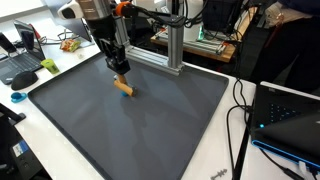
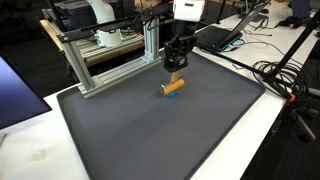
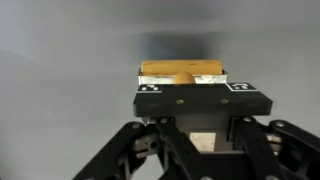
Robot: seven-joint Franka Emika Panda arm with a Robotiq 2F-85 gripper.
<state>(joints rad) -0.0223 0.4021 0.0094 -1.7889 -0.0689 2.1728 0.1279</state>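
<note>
One orange tool [image 1: 124,88] in the clamped hand [image 1: 120,78], over mat [image 1: 150,130].

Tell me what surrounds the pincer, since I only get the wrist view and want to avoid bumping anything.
Observer: An aluminium frame stands along the edge of the dark mat, close behind the pincer.
Operator: How does the orange tool sit?
Observer: The pincer is shut on the upper end of the orange tool. The tool hangs straight down from there, and I cannot tell whether its low end touches the mat.
Operator: Anything off to the sides?
Observer: Cables lie on the white table beside one edge of the mat.
</note>
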